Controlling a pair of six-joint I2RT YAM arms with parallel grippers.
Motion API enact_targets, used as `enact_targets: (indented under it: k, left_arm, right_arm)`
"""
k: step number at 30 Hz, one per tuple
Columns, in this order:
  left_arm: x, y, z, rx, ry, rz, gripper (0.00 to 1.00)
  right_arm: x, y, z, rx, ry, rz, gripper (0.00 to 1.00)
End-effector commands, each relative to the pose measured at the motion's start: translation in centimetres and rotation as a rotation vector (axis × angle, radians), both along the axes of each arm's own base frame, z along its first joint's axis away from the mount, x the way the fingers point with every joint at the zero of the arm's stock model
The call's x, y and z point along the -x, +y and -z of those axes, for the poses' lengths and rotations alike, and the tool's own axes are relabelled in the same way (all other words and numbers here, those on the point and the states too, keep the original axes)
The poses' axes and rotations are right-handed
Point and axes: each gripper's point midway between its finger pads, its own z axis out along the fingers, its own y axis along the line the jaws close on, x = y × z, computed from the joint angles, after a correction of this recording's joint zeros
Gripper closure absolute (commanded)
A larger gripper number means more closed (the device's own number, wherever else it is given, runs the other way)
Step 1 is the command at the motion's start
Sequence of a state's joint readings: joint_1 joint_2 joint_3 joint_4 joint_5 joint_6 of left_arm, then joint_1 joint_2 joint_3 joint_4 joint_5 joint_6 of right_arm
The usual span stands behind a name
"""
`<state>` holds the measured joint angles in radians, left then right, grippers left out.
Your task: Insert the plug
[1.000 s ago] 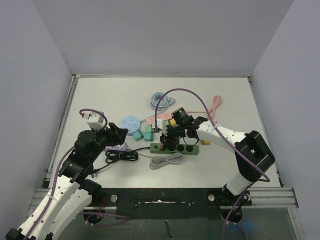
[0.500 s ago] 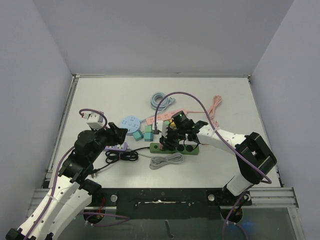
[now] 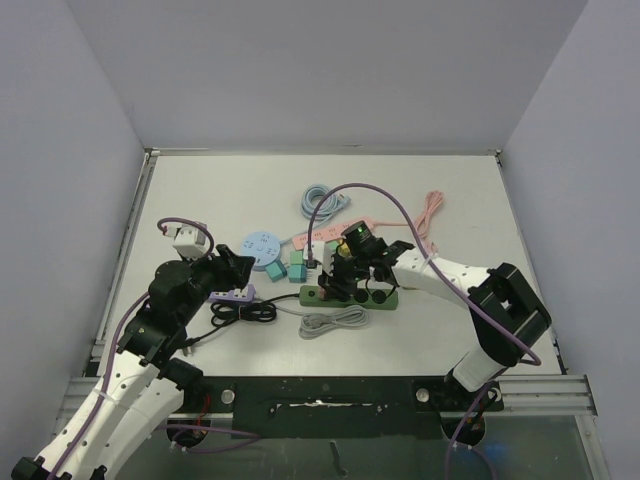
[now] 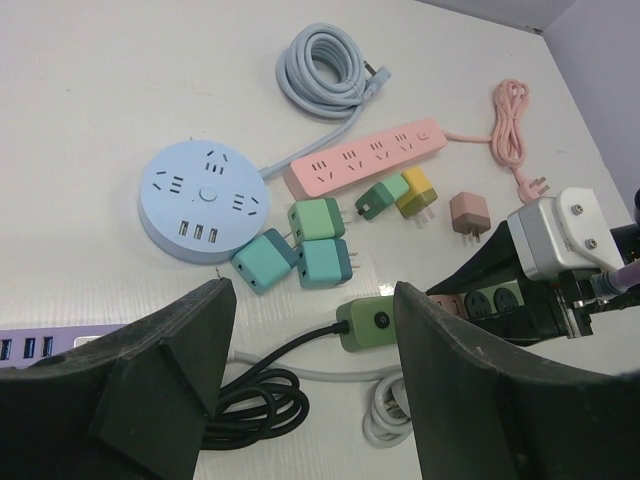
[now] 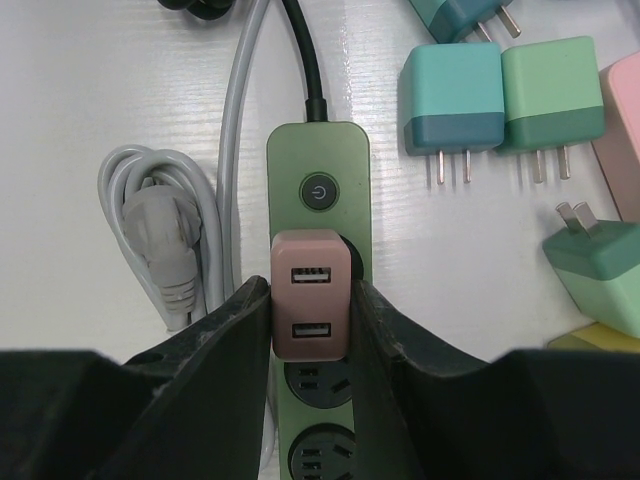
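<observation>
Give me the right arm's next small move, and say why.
Probably a short, gentle push straight down. The right hand is shut on the pink USB charger, which stands over the first socket of the green power strip, right beside its power button and square to the strip. The prongs are hidden, so I cannot tell whether they are seated; pressing before releasing seems safest.

We are looking at a pink plug (image 5: 311, 305) that is looking like smooth, matt plastic. The green power strip (image 5: 300, 150) is shining a little, like smooth plastic too. The black fingers (image 5: 215, 345) are looking dull and a bit grainy. The teal charger (image 5: 450, 85) is showing shiny metal pins. The white table (image 5: 100, 80) is showing fine lines.
</observation>
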<state>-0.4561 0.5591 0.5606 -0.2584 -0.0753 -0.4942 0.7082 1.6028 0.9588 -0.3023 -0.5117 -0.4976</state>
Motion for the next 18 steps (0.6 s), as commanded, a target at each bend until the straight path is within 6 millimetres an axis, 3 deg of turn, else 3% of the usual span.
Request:
enact_targets:
  k: [1, 9, 18]
  left_arm:
    - [-0.6, 0.3, -2.2, 0.032, -0.072, -0.026, 0.37]
    - [-0.7, 0.8, -2.7, 0.024, -0.086, -0.053, 0.37]
    - [-1.0, 1.2, -2.4, 0.003, -0.083, -0.074, 0.37]
  right_arm:
    - [-1.4, -6.9, 7.0, 0.359, -0.030, 0.099, 1.00]
    - [-0.6, -9.5, 10.2, 0.511, 0.004, 0.109, 1.00]
    - [0.1, -12.0, 12.5, 0.655, 0.012, 0.102, 1.00]
